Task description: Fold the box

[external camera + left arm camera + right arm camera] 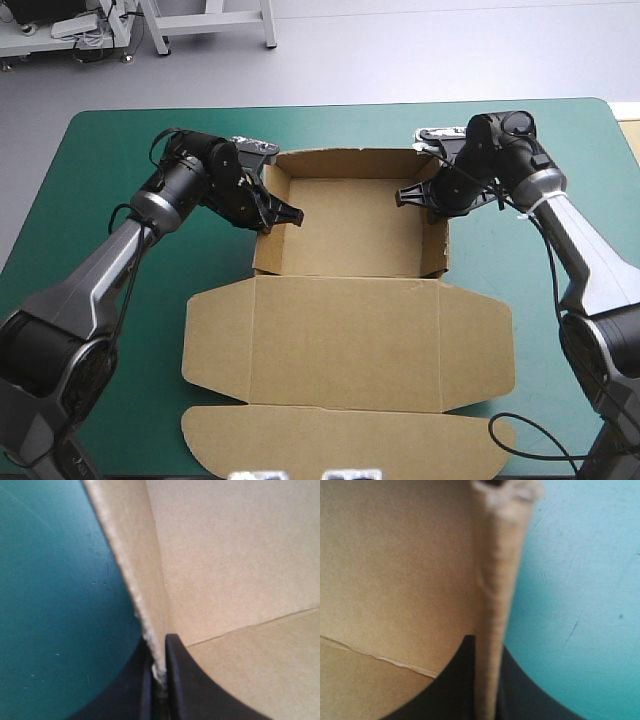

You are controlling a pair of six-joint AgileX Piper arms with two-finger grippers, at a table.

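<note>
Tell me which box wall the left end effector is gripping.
The left side wall, on that arm's side, pinched at its top edge; the right end effector holds the opposite wall.

Bright, even light from above fills the bench [110, 160]; the box [350, 340] shows soft, faint shading inside its raised walls. Beside the left claw [158, 647] the teal-green cover [50, 605] falls into deeper shadow.
</note>
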